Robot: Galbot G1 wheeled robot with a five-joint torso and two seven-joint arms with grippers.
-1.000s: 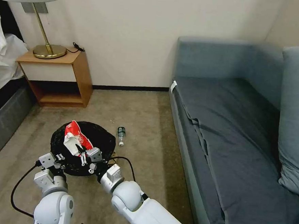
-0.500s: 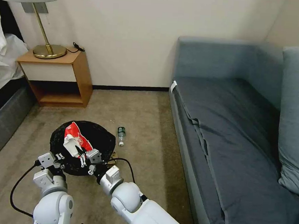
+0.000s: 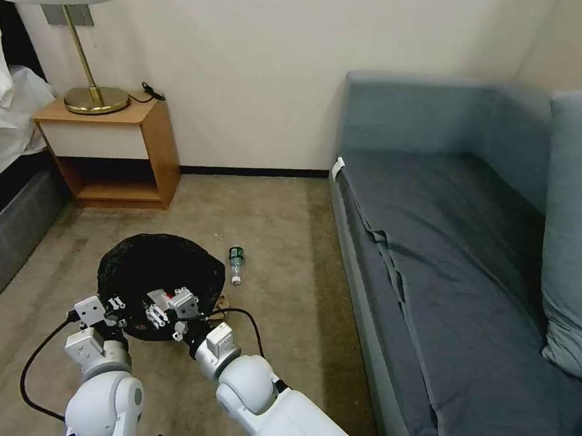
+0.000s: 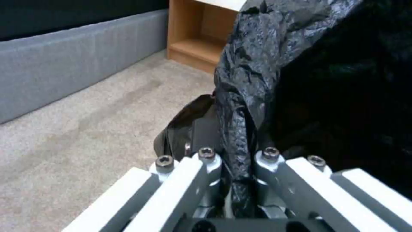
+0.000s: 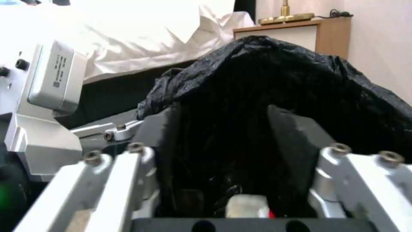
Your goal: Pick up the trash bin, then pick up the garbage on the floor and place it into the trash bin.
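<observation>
Landmark: the trash bin [image 3: 160, 282], round, lined with a crinkled black bag [image 4: 257, 64], on the carpet [image 3: 278, 217] in front of the robot.

Far left of the bin: bed [image 3: 2, 125] with white sheets and a grey base.

Behind and left of the bin: wooden nightstand [image 3: 113, 152] against the wall, carrying a brass lamp [image 3: 83, 51].

At the bin's near left rim: left gripper [image 3: 115, 307], fingers [image 4: 206, 161] closed narrowly on a fold of the black bag at the rim; in the left wrist view the plastic runs down between the two fingers.

At the bin's near rim, just right of the left gripper: right gripper [image 3: 158, 312], reaching over the bin's mouth, jaws spread wide with nothing between them. In the right wrist view a bit of white and red [image 5: 247, 206] lies low in the dark interior, just past the gripper's base.

Just right of the bin: small clear bottle [image 3: 236, 263] with a dark green label, lying on the carpet, apart from the bin.

Far right of the bin: blue-grey sofa [image 3: 448, 255] with a cushion [image 3: 579, 225] at its right side.
</observation>
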